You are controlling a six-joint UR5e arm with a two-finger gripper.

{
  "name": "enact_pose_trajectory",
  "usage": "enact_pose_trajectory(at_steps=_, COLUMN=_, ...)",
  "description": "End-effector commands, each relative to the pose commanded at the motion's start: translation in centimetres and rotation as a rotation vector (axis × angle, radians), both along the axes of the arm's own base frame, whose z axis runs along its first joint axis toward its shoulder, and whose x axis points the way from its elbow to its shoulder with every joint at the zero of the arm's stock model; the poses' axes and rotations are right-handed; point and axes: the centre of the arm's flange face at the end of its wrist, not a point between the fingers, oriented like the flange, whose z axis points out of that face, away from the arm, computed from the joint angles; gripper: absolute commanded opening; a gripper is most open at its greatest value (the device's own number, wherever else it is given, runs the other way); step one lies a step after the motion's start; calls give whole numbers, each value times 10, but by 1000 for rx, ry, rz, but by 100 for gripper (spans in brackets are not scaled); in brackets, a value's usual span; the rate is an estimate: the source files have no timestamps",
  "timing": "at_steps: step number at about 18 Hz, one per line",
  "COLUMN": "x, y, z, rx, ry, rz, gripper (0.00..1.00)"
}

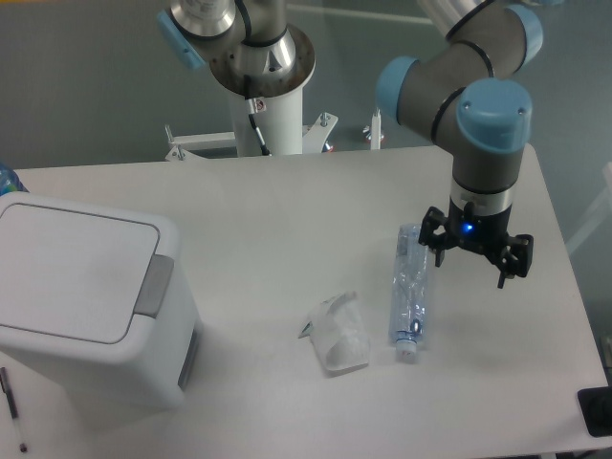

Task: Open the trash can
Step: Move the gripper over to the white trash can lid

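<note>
The trash can (pixel 91 306) is a large boxy white bin at the left of the table. Its flat white lid (pixel 72 273) lies closed, with a grey latch strip (pixel 153 285) on its right rim. My gripper (pixel 475 265) hangs far to the right of the can, above the right side of the table. Its two dark fingers (pixel 436 247) are spread apart with nothing between them.
A crushed clear plastic bottle (pixel 411 292) lies just left of the gripper. A crumpled clear bag or cup (pixel 339 335) lies mid-table. A pen (pixel 12 409) lies at the front left. The arm's white base post (pixel 268 105) stands at the back.
</note>
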Motion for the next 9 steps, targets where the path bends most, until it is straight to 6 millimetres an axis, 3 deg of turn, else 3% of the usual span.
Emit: enact_pose_trajectory(at_steps=9, x=40, y=66, z=67, rx=109, ry=-126, rz=120, gripper=100)
